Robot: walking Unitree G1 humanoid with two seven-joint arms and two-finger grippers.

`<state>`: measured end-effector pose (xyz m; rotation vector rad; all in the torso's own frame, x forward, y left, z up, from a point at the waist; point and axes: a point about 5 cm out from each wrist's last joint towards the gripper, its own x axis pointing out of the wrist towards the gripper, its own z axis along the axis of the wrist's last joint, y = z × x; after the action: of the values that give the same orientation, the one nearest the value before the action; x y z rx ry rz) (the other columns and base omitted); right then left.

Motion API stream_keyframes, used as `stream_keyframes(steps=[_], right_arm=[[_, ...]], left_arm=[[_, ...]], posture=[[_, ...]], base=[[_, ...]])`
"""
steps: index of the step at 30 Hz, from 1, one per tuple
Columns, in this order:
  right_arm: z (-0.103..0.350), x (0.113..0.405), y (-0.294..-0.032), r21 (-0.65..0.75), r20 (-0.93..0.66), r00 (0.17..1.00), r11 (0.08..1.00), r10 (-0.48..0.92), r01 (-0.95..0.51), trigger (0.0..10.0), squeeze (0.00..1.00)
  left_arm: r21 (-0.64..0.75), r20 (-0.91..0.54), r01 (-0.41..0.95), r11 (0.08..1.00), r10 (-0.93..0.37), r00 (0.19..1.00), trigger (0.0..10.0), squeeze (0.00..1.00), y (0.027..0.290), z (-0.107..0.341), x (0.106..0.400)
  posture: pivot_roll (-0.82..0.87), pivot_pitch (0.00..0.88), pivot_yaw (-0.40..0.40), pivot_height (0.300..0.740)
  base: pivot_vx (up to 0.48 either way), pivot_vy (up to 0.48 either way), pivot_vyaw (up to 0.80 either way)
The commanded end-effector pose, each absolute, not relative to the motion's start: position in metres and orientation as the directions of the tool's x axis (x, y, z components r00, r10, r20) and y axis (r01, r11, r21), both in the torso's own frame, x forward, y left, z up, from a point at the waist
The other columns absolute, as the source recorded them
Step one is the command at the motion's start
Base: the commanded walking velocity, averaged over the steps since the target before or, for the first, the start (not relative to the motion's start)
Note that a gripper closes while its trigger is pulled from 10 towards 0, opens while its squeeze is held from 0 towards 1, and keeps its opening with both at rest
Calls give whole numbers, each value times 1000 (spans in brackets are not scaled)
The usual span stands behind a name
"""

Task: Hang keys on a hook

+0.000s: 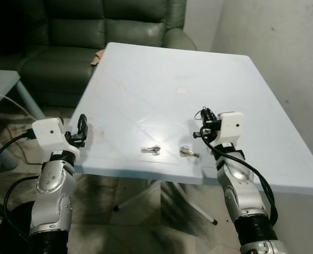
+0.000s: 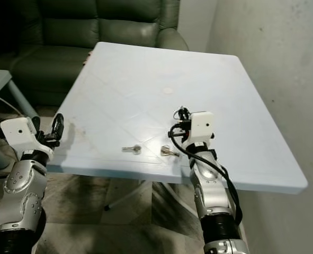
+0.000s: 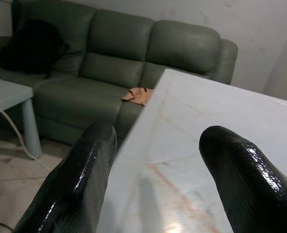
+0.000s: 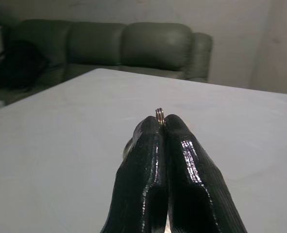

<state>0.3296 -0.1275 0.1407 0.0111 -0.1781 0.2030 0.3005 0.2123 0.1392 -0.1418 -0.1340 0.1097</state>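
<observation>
The right pincer (image 4: pixel 161 121) is closed on a key ring (image 4: pixel 159 113) above the near edge of the pale blue surface (image 1: pixel 161 79); only the ring's top is visible. Two keys (image 1: pixel 151 150) (image 1: pixel 188 153) lie near this edge. The left pincer (image 1: pixel 82 127) is open at the left edge.

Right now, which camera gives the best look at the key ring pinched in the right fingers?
The right wrist view: the key ring pokes up between the shut tips of the right gripper, close and sharp. In both eye views the gripper is small and seen from behind, so the ring can't be made out clearly.
</observation>
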Motion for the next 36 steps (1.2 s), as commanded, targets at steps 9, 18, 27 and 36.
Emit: stream_keyframes(steps=[9, 18, 27, 36], right_arm=[[139, 329, -130, -12, 160, 967, 980, 200, -201, 10000, 0], [138, 329, -130, -16, 156, 967, 979, 204, -204, 10000, 0], [139, 329, -128, -22, 153, 965, 977, 212, -211, 10000, 0], [139, 330, -128, -24, 154, 964, 976, 217, -216, 10000, 0]], left_arm=[[-147, 122, -105, 984, 123, 985, 10000, 0, 214, 138, 300], [-149, 120, -104, 983, 123, 985, 10000, 0, 213, 137, 300], [-155, 120, -106, 982, 125, 985, 10000, 0, 213, 137, 301], [-158, 122, -111, 981, 131, 984, 10000, 0, 213, 136, 302]], posture=[[-77, 0, -27, 740], [-79, 0, -29, 740], [-77, 0, -36, 740], [-77, 0, -40, 740]], base=[[0, 337, 0], [0, 341, 0], [0, 342, 0], [0, 325, 0]])
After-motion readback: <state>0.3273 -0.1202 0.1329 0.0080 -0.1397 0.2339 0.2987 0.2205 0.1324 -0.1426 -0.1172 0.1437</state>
